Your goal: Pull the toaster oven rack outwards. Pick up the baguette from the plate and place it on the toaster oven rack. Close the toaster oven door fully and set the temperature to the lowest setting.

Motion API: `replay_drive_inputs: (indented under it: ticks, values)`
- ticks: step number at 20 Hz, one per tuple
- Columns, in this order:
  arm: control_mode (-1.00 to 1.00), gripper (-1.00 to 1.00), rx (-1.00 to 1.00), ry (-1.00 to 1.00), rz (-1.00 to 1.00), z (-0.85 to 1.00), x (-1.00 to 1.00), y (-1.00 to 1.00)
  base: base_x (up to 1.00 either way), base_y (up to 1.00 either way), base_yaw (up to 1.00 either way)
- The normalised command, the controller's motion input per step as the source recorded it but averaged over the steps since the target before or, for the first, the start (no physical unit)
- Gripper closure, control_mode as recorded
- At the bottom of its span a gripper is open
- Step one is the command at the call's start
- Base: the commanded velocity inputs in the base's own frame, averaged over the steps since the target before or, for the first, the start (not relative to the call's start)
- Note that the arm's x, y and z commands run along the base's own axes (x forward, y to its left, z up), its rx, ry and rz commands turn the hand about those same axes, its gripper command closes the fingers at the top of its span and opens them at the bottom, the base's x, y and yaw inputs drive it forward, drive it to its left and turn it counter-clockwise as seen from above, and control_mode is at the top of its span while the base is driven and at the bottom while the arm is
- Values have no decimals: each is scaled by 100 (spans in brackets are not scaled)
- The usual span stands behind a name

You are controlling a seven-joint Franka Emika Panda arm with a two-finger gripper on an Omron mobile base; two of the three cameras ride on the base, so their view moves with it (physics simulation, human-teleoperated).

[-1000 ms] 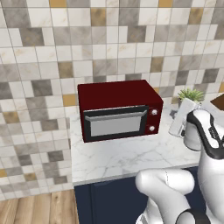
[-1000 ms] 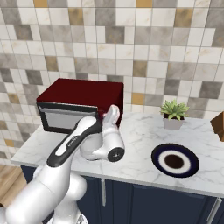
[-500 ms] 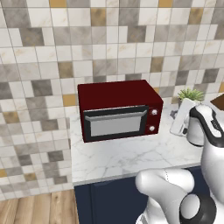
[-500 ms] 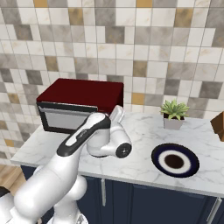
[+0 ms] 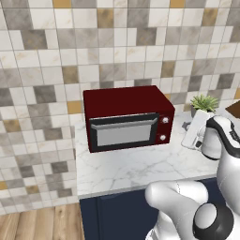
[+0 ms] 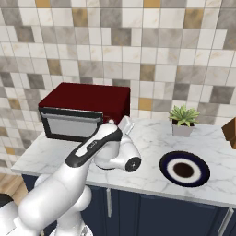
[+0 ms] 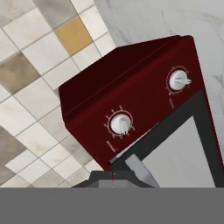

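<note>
The dark red toaster oven stands on the marble counter, and its black-framed door lies flat against the front. The rack and the baguette are hidden. Right of the arm, the dark blue plate carries no bread. My gripper hangs just off the oven's right side at knob height. In the hand view the two silver knobs lie straight ahead and the dark fingertips meet in the middle, touching nothing.
A small potted plant stands against the tiled wall behind the plate. A brown box corner pokes in at the far right. The counter's front edge runs close below the plate.
The hand has drifted a little to the right and lower, away from the oven's front toward its knob side. Oven, door and plate have stayed put.
</note>
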Motion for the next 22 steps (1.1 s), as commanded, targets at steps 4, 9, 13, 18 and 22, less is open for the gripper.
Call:
replay_drive_inputs:
  ticks: [4, 9, 13, 18, 22]
  values:
    - [-100, 100, 0, 0, 0, 0, 0, 0, 0, 0, 0]
    - [-100, 100, 0, 0, 0, 0, 0, 7, 0, 0, 0]
    - [-100, 100, 0, 0, 2, 4, 0, 26, 0, 0, 0]
    - [-100, 100, -3, 0, 3, -1, 8, 29, 0, 0, 0]
    - [-100, 100, -9, 0, 0, -12, 34, 8, 0, 0, 0]
